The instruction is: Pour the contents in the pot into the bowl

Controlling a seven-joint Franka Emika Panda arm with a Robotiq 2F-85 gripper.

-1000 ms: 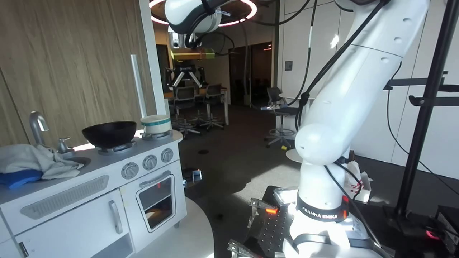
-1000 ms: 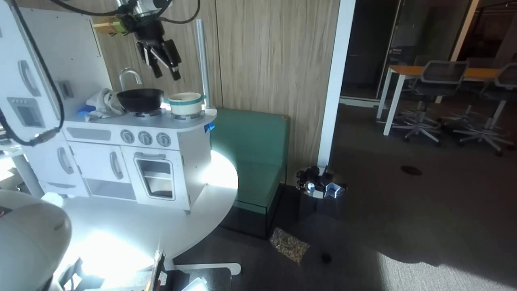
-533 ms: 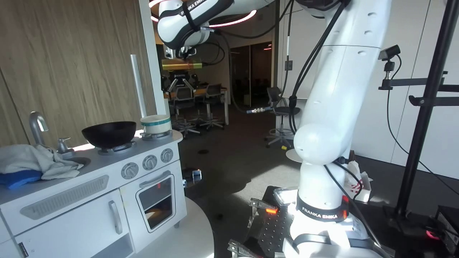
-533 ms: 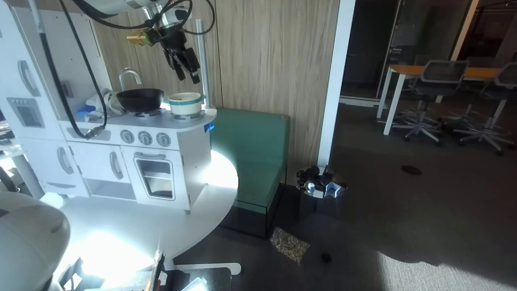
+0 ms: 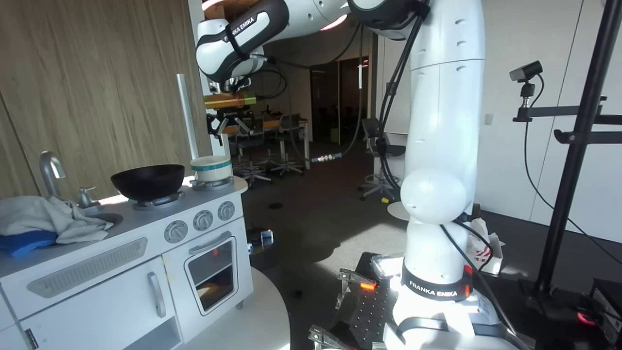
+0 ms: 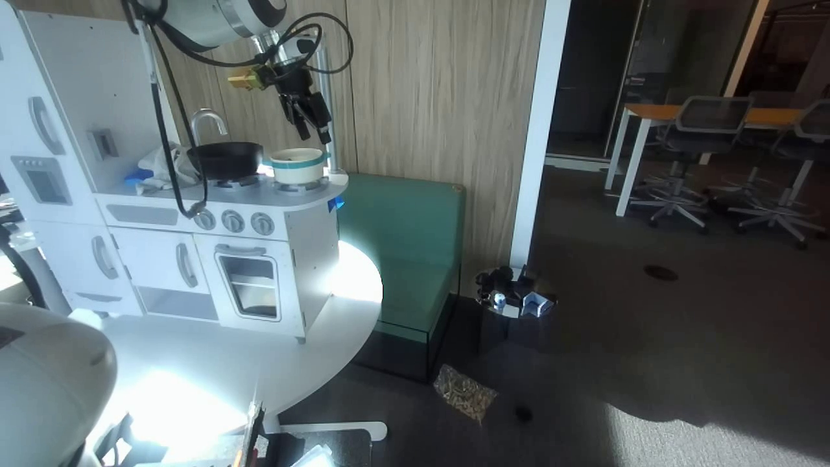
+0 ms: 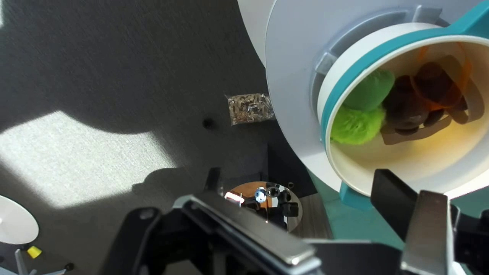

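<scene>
While empty jaws gape wide, the pot (image 6: 298,172) sits three o'clock from the bowl (image 6: 229,163) in both exterior views.

The pot (image 5: 211,176) is creamy white with a blue-green stripe, and the bits (image 7: 357,128) in it are green, dark brown and orange. The bowl (image 5: 148,182) is black, the counter (image 5: 199,197) is grey, and the pincer (image 6: 315,137) is black and silver. The cloth (image 5: 43,217) is pale grey, and the wall (image 5: 97,97) is light brown with woody streaks.

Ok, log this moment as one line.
Gripper: open, hovering near pot; pot: ungrasped on burner, contents inside; bowl: on another burner; pour: pending
</scene>
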